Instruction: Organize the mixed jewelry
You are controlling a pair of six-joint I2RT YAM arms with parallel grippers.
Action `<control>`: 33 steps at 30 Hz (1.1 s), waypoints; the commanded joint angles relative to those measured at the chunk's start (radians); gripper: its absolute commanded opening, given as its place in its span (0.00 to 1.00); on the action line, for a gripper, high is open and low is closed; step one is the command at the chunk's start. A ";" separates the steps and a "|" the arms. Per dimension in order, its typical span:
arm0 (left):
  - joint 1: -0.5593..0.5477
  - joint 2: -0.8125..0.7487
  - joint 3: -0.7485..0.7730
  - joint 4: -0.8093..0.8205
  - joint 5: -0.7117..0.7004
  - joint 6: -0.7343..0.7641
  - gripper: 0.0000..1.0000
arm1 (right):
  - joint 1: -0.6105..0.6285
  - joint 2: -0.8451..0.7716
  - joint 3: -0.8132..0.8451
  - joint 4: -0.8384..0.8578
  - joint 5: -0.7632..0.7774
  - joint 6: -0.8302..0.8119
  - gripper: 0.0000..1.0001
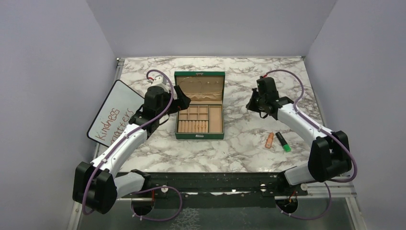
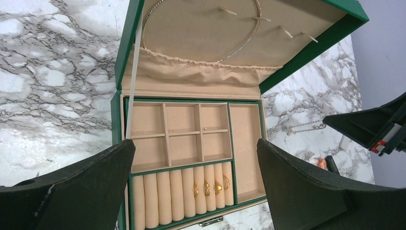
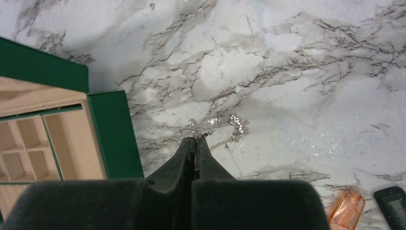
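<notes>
The green jewelry box stands open mid-table. In the left wrist view a thin wire-like necklace loop hangs on the hooks in the lid, and several small gold rings sit in the ring rolls at the front right. My left gripper is open and empty, hovering over the box from its left side. My right gripper is shut, its tips pinching the end of a silvery beaded chain that lies on the marble right of the box.
A small orange marker and a black-and-green highlighter lie right of the box, nearer than the right gripper. A whiteboard sign reading "Kindness matters" leans at the left table edge. Grey walls enclose the table.
</notes>
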 commanded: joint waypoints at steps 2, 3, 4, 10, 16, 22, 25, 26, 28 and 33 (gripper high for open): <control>0.007 0.010 0.020 0.024 0.038 -0.005 0.99 | -0.003 -0.061 0.082 -0.016 -0.212 -0.179 0.01; 0.006 0.012 0.021 0.026 0.040 -0.006 0.99 | -0.003 -0.072 0.084 0.000 -0.257 -0.211 0.01; 0.006 0.012 0.021 0.026 0.042 -0.006 0.99 | -0.003 -0.083 0.083 0.014 -0.301 -0.232 0.01; 0.006 0.014 0.026 0.025 0.045 -0.008 0.99 | -0.003 -0.129 0.103 0.061 -0.477 -0.298 0.01; 0.006 0.009 0.031 0.012 0.026 -0.008 0.99 | 0.012 -0.131 0.142 0.108 -0.663 -0.339 0.01; 0.006 0.003 0.034 -0.001 0.005 -0.006 0.99 | 0.105 -0.101 0.206 0.138 -0.697 -0.415 0.01; 0.007 -0.001 0.036 -0.014 -0.012 -0.004 0.99 | 0.161 -0.068 0.249 0.139 -0.653 -0.455 0.01; 0.006 -0.003 0.037 -0.018 -0.019 -0.003 0.99 | 0.176 -0.052 0.266 0.137 -0.637 -0.471 0.01; 0.006 -0.010 0.037 -0.028 -0.040 -0.004 0.99 | 0.209 -0.019 0.303 0.133 -0.601 -0.506 0.01; 0.007 -0.044 0.030 -0.054 -0.134 -0.009 0.99 | 0.249 0.078 0.402 0.141 -0.553 -0.583 0.01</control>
